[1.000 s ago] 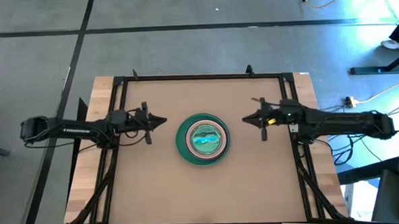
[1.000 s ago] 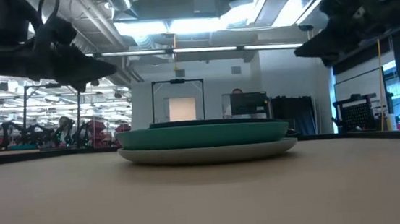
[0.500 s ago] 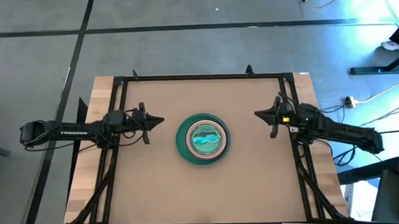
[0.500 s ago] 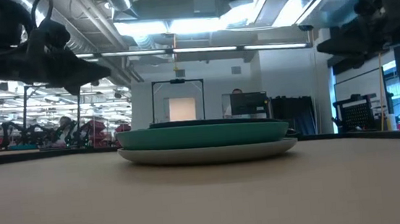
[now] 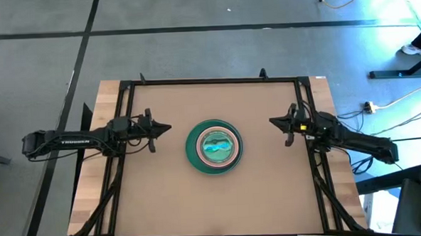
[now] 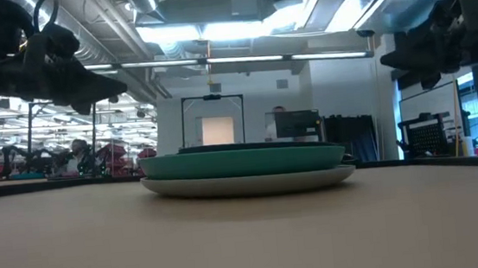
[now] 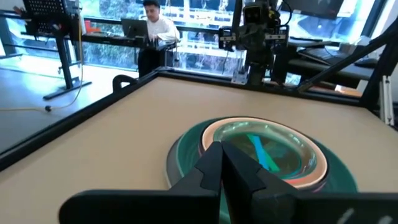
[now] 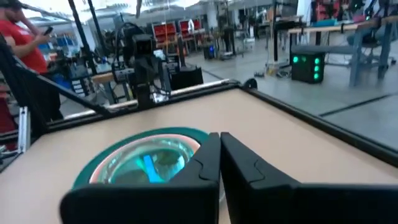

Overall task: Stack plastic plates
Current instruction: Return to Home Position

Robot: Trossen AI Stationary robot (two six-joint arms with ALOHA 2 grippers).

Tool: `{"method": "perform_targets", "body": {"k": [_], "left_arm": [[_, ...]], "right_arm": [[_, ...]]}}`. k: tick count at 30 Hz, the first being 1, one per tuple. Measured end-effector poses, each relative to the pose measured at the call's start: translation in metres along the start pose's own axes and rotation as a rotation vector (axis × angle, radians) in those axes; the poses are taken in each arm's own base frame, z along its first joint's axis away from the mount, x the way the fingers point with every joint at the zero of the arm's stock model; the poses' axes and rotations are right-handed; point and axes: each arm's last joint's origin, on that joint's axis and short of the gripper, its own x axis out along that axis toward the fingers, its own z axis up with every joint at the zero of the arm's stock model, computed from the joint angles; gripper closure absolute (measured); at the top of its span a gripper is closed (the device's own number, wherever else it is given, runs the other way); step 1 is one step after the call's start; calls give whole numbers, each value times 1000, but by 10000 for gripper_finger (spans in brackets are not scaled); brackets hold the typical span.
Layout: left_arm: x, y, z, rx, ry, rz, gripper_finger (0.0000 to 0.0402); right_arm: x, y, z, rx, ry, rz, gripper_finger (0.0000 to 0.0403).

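The plastic plates sit in one stack at the table's middle, the bottom plate flat on the tabletop. In the low view the stack shows a cream plate lowest, teal-green above it. Small translucent plates fill the top, also seen in the right wrist view. My left gripper hovers shut left of the stack, above the table. My right gripper hovers shut right of it. Neither touches a plate.
A black frame runs round the brown tabletop. Bare tabletop lies on every side of the stack. Beyond the table a person sits at a laptop, and a person in red stands in the room.
My right gripper has pulled back toward the table's right edge, away from the stack, its arm swinging toward the near side. My left gripper has drawn back slightly toward the left edge. The stack has stayed put.
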Motion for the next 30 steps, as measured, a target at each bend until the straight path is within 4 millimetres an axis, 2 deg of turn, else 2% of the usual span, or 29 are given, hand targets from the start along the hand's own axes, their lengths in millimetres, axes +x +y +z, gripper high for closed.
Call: {"method": "perform_targets", "body": {"k": [7, 15, 30], "left_arm": [[-1, 0, -2, 1, 21, 6, 400], [-2, 2, -14, -22, 148, 36, 400], [-2, 2, -15, -18, 156, 41, 400]], "right_arm": [[1, -1, -2, -5, -9, -7, 398], [1, -1, -2, -6, -11, -16, 398], [1, -1, -2, -7, -9, -17, 398]]}}
